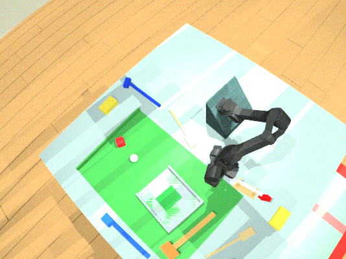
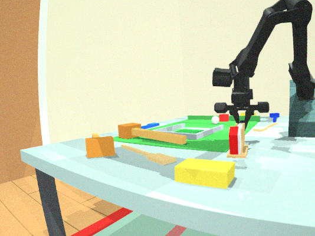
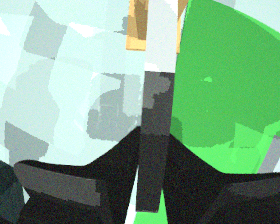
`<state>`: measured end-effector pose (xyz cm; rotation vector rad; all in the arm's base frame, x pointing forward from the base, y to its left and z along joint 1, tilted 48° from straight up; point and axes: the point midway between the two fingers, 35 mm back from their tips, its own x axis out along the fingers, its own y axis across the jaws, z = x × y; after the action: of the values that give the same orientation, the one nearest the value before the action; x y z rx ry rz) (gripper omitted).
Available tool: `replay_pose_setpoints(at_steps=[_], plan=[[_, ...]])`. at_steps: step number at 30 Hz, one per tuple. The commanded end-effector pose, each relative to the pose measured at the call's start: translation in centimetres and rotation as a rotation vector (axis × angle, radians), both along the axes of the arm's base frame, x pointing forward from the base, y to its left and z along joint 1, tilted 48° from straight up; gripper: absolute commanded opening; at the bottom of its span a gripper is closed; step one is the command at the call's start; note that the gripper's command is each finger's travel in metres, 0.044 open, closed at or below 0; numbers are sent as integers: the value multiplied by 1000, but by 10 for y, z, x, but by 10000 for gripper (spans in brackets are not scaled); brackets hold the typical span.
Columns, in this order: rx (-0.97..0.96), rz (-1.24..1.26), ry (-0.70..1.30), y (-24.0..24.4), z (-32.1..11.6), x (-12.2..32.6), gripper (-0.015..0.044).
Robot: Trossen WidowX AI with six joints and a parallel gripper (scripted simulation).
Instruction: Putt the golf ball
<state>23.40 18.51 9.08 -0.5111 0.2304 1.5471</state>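
The red putter has a red head (image 1: 265, 197) (image 2: 233, 140), a white shaft (image 3: 160, 40) and a dark grip. It rests in a light wooden stand (image 1: 246, 193) (image 3: 136, 40) beside the green mat (image 1: 107, 166) (image 2: 206, 145) (image 3: 220, 90). My gripper (image 2: 242, 123) (image 3: 149, 131) points down and is shut on the dark grip, one finger on each side; in the top view the arm hides the fingertips. The white golf ball (image 1: 133, 158) (image 2: 215, 120) lies on the mat. The raised green (image 1: 168, 198) (image 2: 189, 131) has grey walls around it.
A red cube (image 1: 120, 142) (image 2: 223, 117) is near the ball. An orange mallet (image 1: 170, 250) (image 2: 130, 131) lies by the raised green. A yellow block (image 1: 280, 218) (image 2: 203, 172) is beyond the putter head. Blue putters (image 1: 142, 93) (image 1: 127, 237) and a wooden putter (image 1: 247, 233) lie around the mat.
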Motion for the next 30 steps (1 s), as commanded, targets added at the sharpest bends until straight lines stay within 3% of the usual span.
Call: replay_pose_setpoints(at_steps=[1,30], plan=[[0,0,-3,0,0,0,6],[-9,1,1,-71,61,-5,0]])
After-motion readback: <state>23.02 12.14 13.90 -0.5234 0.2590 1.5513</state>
